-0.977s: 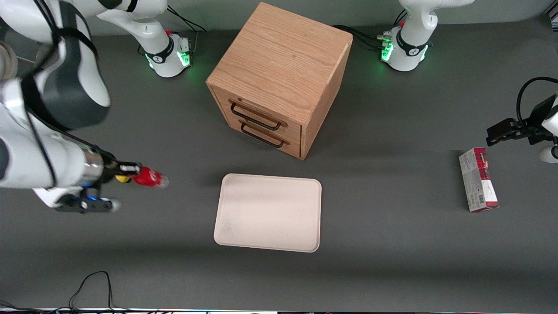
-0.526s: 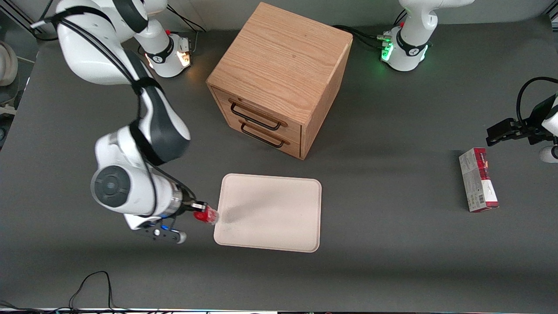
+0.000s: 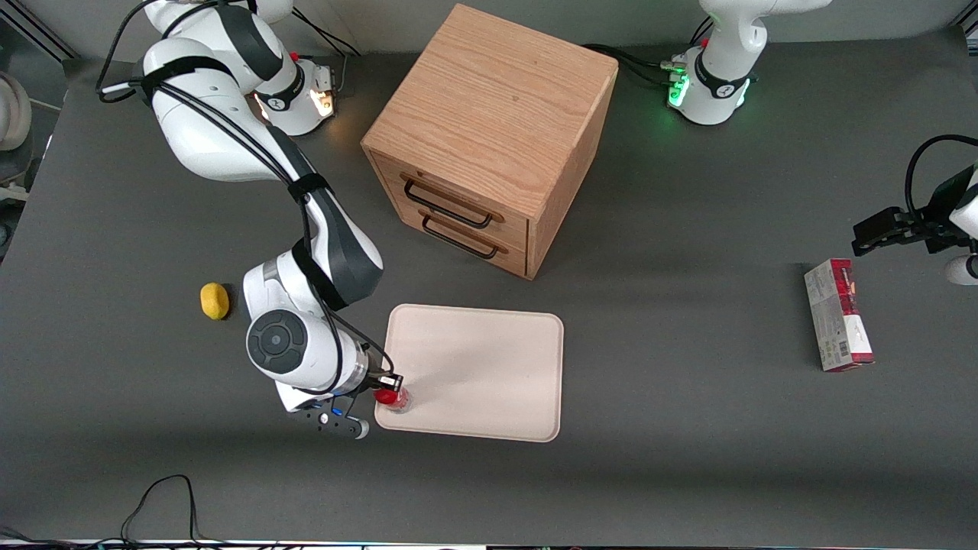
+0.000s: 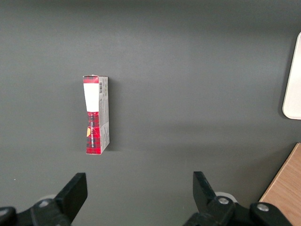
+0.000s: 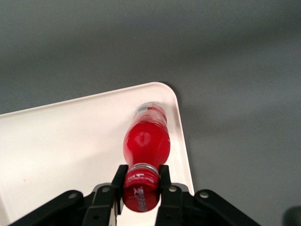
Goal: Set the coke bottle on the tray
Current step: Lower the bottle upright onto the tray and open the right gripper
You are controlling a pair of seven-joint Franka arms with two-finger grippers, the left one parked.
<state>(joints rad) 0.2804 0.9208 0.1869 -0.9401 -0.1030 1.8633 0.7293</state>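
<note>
Picture edges crop tray (image 4: 292, 80) and cabinet (image 4: 285, 188).

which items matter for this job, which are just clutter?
Job: coke bottle, held at its cap by the gripper, over a corner of the tray.
Clutter: cabinet, lemon, carton.

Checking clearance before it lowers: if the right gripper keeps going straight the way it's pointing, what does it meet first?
The gripper, shut on the coke bottle, points down at the tray corner; the bottle's base would probably meet it first.
</note>
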